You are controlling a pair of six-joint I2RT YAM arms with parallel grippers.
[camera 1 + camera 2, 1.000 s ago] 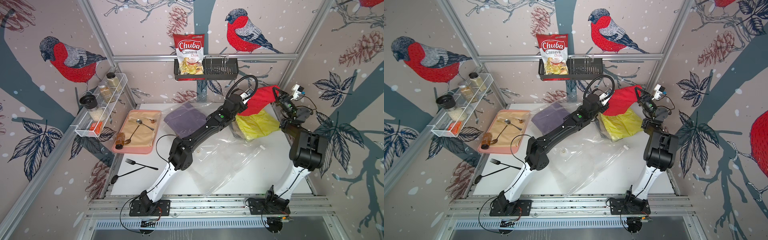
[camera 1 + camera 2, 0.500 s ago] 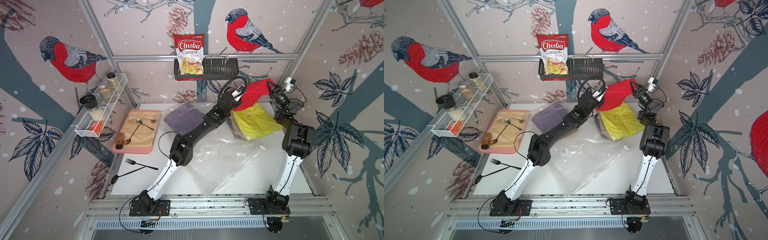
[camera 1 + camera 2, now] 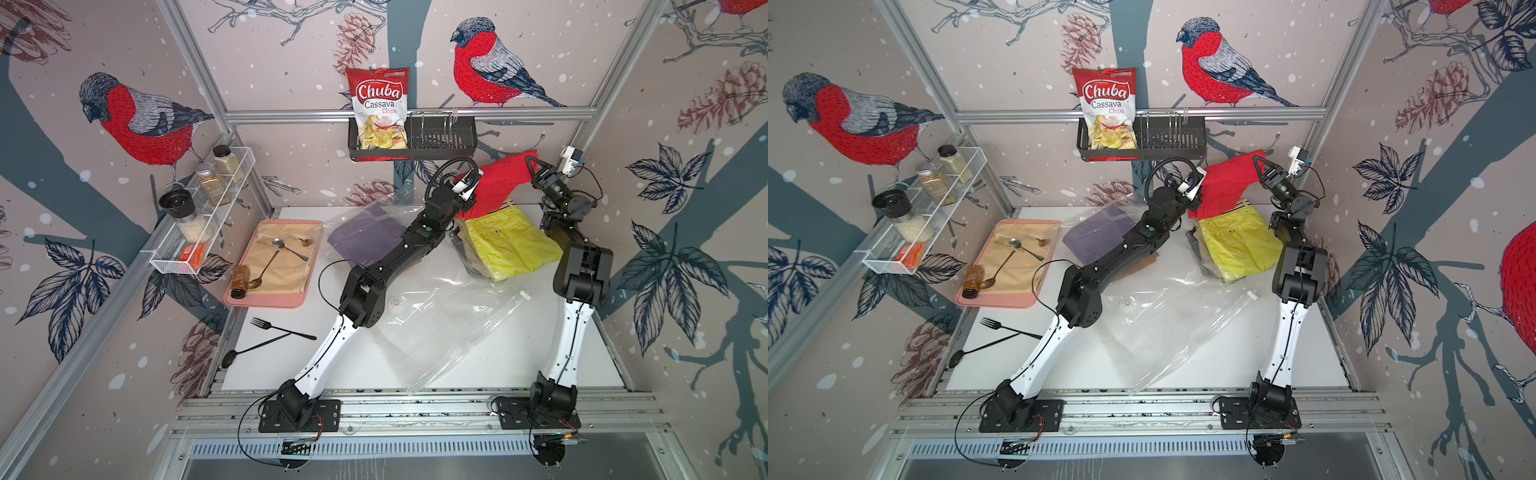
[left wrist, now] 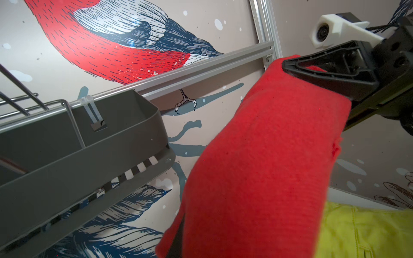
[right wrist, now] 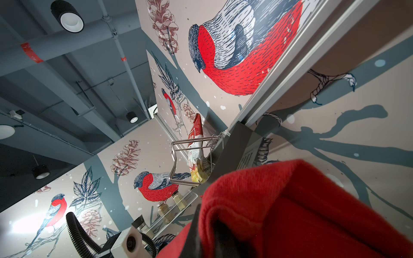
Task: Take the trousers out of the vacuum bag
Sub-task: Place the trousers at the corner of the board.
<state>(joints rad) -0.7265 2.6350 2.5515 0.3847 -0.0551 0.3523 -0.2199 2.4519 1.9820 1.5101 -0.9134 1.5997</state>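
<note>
The red trousers (image 3: 500,183) (image 3: 1225,187) hang in the air near the back wall, stretched between both grippers. My left gripper (image 3: 469,185) (image 3: 1198,189) is shut on their left edge; in the left wrist view the red cloth (image 4: 257,167) covers its jaws. My right gripper (image 3: 534,164) (image 3: 1260,164) (image 4: 288,67) is shut on the upper right corner. Yellow trousers (image 3: 507,245) lie on top of darker ones on the table below. Purple trousers (image 3: 365,239) lie inside the clear vacuum bag (image 3: 436,328), which sprawls over the table with its white valve (image 3: 394,302) showing.
The black wall basket (image 3: 440,139) with the chips packet (image 3: 380,108) hangs just behind the raised cloth. A pink tray (image 3: 266,301) with spoons and a bottle sits at the left, a black fork (image 3: 282,328) and spoon in front of it, and a wire spice rack (image 3: 199,232) is on the left wall.
Both grippers have carried the red trousers leftward towards the back wall. The right arm has straightened up. The yellow trousers lie more uncovered.
</note>
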